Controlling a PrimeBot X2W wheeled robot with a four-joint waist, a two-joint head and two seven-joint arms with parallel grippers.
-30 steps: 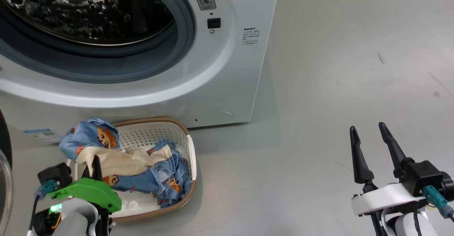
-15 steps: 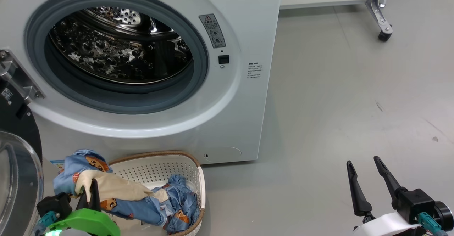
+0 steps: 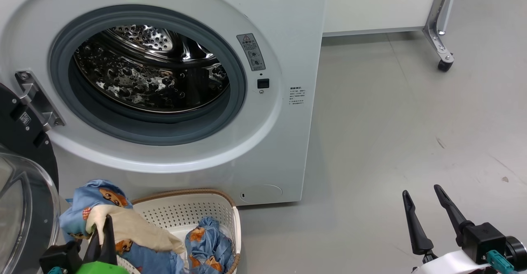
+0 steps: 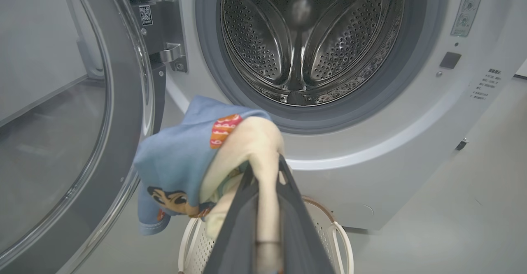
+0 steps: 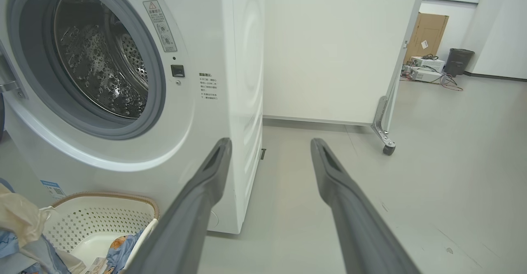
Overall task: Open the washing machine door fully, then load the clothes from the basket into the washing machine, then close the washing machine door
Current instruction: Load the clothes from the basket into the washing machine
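I can't read a single word here. On the washing machine (image 3: 288,150), right of the round hole (image 3: 144,80), there is a grey sticker (image 3: 251,52) with a red warning triangle and two small round pictures. Further right is a block of tiny black print (image 3: 297,95), too small for me. A square code sticker (image 4: 145,15) sits on the washing machine door (image 4: 127,134) near the hinge (image 4: 173,54). Low down, a blue label (image 5: 53,187) is blurry.

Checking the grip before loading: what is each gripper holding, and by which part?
Left gripper pinches the clothes by a cream fold; right gripper holds nothing.
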